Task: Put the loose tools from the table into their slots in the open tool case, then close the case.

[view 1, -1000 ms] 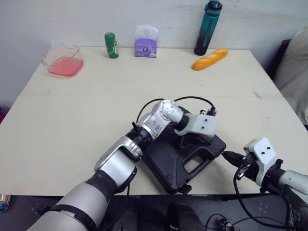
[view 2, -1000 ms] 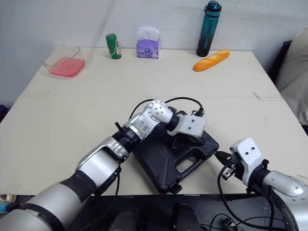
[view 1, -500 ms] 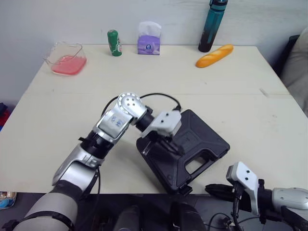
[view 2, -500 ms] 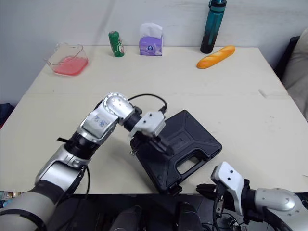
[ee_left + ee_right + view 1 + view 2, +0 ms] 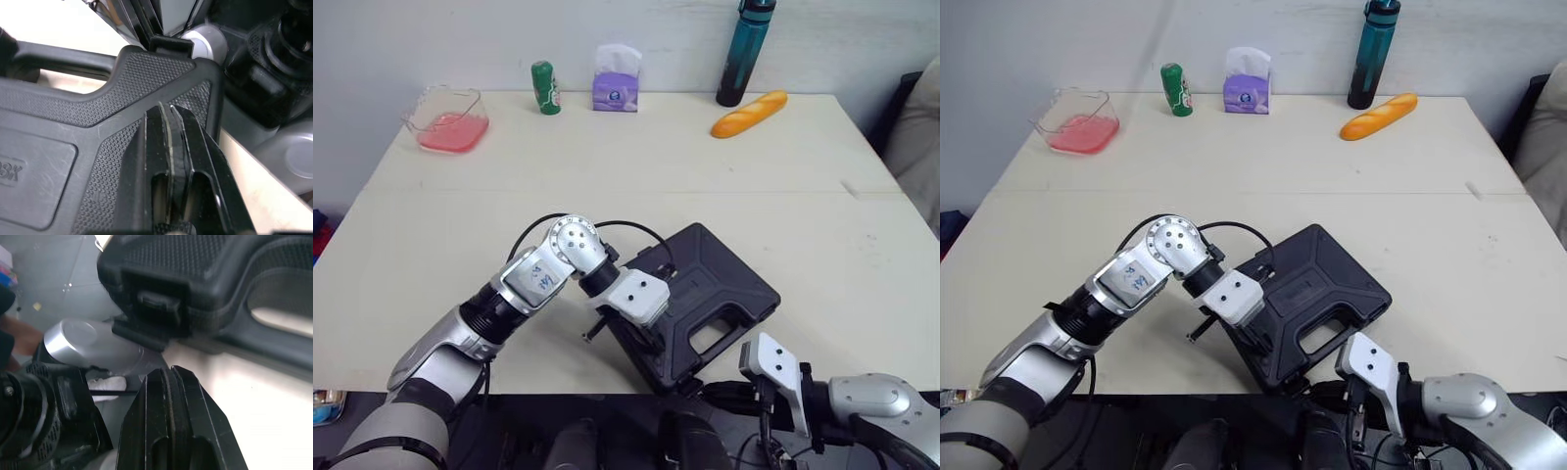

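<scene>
Case lies shut, lid down, turned at an angle near the front edge of the table. Left gripper sits over the lid's textured near-left part, fingers pressed together, holding nothing. Right gripper hangs at the table's front edge by the case's front latch, fingers likewise together and empty.

The left pincer has its two black fingers pressed flat together, their tips over the stippled black lid of the tool case. Just past the tips are the handle opening, with pale table showing through it, and a latch at the case's edge.
</scene>
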You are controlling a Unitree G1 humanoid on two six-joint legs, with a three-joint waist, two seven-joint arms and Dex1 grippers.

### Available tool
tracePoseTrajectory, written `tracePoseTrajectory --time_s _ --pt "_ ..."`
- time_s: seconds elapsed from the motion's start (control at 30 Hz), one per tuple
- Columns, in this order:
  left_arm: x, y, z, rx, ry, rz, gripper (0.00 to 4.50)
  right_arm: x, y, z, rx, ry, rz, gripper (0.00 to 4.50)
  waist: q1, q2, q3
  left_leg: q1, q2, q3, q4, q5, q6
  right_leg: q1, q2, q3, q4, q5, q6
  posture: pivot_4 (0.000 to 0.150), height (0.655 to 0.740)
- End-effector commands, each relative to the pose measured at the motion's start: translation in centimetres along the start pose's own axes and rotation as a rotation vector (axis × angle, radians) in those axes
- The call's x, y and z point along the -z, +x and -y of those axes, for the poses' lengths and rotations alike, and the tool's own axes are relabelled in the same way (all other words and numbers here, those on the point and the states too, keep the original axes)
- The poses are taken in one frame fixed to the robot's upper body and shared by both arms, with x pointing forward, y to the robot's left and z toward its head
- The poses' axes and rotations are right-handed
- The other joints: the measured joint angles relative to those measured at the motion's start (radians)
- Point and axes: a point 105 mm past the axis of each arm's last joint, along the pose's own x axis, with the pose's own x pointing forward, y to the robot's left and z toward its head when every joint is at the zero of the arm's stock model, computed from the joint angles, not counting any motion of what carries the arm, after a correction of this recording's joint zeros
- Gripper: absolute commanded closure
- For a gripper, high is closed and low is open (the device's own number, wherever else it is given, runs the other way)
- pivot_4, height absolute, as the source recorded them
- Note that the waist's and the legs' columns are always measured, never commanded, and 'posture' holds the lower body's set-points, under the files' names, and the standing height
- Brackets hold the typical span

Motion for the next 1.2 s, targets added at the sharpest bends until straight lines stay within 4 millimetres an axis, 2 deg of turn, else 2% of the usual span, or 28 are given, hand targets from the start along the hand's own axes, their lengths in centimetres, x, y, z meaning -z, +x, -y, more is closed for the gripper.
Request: tracePoseTrajectory --time_s 0.03,0.27,0.43,0.6,0.83,1.1,1.2 --pt "3.0 1.4 1.5 0.096 -0.071 -0.111 4.48 -1.3 0.3 0.0 -0.011 0.018 0.062 4.5 0.0 0.0 0.0 0.001 0.0 0.0 0.0 0.0 0.0 0.001 0.0 0.0 0.0 0.0 0.0 0.15 0.74" --pt "3.2 1.6 1.1 0.084 -0.068 -0.115 4.48 -2.6 0.5 1.1 0.025 0.047 0.122 4.5 -0.006 -0.001 -0.002 0.005 0.002 -0.001 0.0 0.0 0.0 0.006 -0.002 0.001 0.0 0.0 0.0 0.15 0.74" --pt "3.2 1.5 1.1 0.075 -0.076 -0.114 4.48 -3.4 0.3 0.9 0.001 0.099 0.175 4.5 -0.008 -0.001 -0.002 0.005 0.005 -0.001 0.0 0.001 -0.003 0.005 -0.001 0.0 0.001 -0.001 -0.002 0.15 0.74" --pt "3.1 1.5 1.1 0.069 -0.084 -0.109 4.48 -2.7 0.1 -0.1 -0.053 0.125 0.121 4.5 -0.006 -0.001 -0.002 0.005 0.006 -0.002 -0.001 0.001 -0.003 0.005 -0.001 0.0 0.002 -0.001 -0.003 0.15 0.74" --pt "3.1 1.2 0.9 0.058 -0.088 -0.107 4.48 -0.2 0.1 0.0 -0.046 0.132 -0.016 4.5 -0.002 -0.001 -0.002 0.004 0.005 -0.002 -0.001 0.001 -0.003 0.005 -0.001 0.0 0.0 -0.001 -0.003 0.15 0.74" --pt "3.1 1.0 0.9 0.047 -0.091 -0.103 4.48 -0.8 0.7 -0.3 -0.077 0.145 0.026 4.5 -0.002 -0.001 -0.002 0.004 0.005 -0.002 -0.001 0.001 -0.003 0.005 -0.001 0.0 0.0 -0.001 -0.003 0.15 0.74" --pt "3.2 1.2 1.1 0.053 -0.085 -0.109 4.48 -2.1 1.2 -0.2 -0.086 0.145 0.091 4.5 -0.003 -0.001 -0.002 0.004 0.006 -0.002 -0.001 0.001 -0.003 0.005 -0.001 0.0 0.0 -0.001 -0.003 0.15 0.74"
